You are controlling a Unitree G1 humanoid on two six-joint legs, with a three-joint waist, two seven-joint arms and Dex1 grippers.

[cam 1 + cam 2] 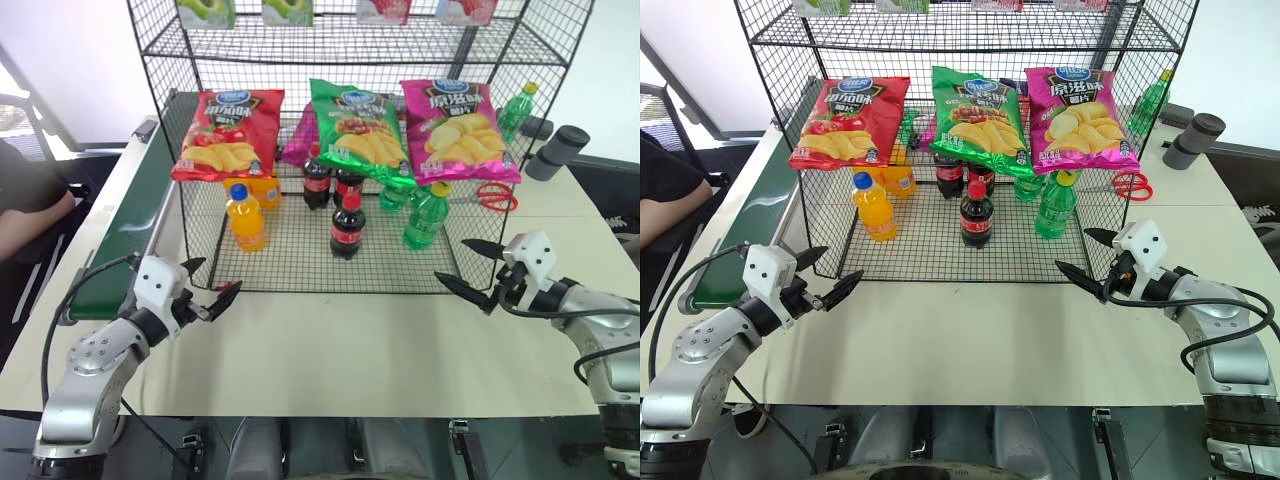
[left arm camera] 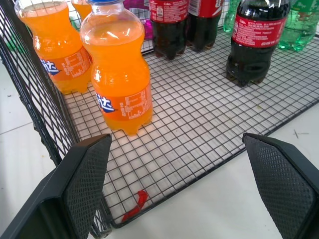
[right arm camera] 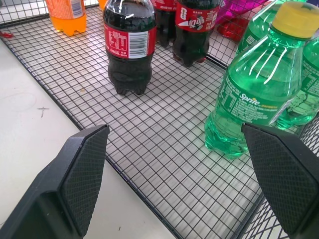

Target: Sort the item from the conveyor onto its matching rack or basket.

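Cola bottle (image 1: 347,228) upright on rack (image 1: 300,262); both empty grippers (image 1: 211,287) (image 1: 470,269) spread, well short.

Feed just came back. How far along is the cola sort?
Done: a cola bottle stands upright on the rack floor, near two more colas. In hand: nothing; left end effector and right end effector are open, outside the rack. Left: visible conveyor stretch is bare.

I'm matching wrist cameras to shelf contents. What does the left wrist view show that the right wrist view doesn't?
The left wrist view alone brings the orange-drink bottles close, by the rack's side wall. The right wrist view alone brings a green bottle with a yellow cap close. Both share the front cola bottle standing on the rack floor, each framed by its own open fingers.
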